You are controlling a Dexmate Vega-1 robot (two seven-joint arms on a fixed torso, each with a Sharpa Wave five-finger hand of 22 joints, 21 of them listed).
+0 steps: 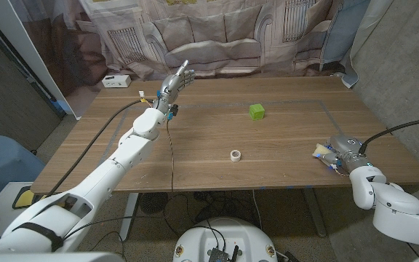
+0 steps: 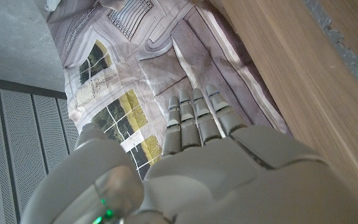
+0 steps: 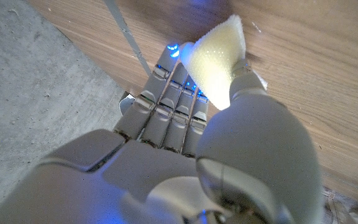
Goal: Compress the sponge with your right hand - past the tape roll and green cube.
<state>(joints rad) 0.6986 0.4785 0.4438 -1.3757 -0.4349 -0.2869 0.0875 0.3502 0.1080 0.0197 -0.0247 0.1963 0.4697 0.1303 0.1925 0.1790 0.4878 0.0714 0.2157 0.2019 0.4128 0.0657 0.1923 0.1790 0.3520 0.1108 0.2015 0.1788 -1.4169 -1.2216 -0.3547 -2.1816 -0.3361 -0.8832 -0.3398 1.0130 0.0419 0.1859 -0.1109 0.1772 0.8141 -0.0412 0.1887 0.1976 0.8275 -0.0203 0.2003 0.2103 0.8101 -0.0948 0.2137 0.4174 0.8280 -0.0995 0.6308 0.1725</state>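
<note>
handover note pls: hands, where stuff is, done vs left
Right robot hand: at the table's right edge, fingers closed around the pale sponge, squeezing it.
Left robot hand: raised over the table's far left, fingers extended, holding nothing.
Green cube sits mid-table; tape roll nearer the front edge; both untouched, apart from the sponge.
Done: sponge gripped. Left: finish the squeeze, then release.

Wooden table (image 1: 195, 138): brown plank top with a faint taped rectangle. Printed fabric backdrop (image 1: 217, 36): architectural pattern, hung beyond the left hand (image 1: 174, 84). White box (image 1: 116, 81): on the table's far corner near that hand. Grey concrete wall (image 1: 406, 80): beside the right hand (image 1: 340, 151).
</note>
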